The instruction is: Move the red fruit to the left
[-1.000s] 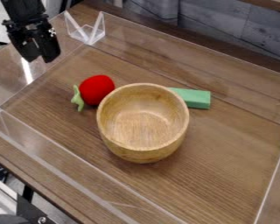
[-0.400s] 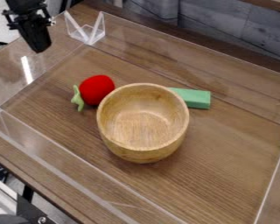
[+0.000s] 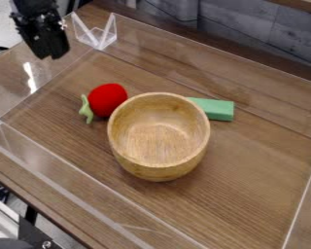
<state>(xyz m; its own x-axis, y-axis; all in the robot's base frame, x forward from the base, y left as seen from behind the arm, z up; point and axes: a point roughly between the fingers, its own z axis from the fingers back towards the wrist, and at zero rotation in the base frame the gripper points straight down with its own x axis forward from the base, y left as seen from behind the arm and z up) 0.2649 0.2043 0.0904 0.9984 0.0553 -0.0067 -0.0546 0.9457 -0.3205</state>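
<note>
The red fruit (image 3: 108, 96) is a small round toy with a green leafy bit at its lower left. It lies on the wooden table, touching the left side of the wooden bowl (image 3: 158, 167). My gripper (image 3: 46, 46) hangs at the top left corner, well up and left of the fruit and apart from it. Its two dark fingers point down and stand open, with nothing between them.
A flat green block (image 3: 214, 109) lies behind the bowl on the right. Clear acrylic walls (image 3: 42, 160) fence the table on all sides. A clear triangular piece (image 3: 98, 35) stands at the back near the gripper.
The gripper's fingers closed and then spread open again, staying in about the same spot at the top left. The fruit, bowl and block have not moved.
</note>
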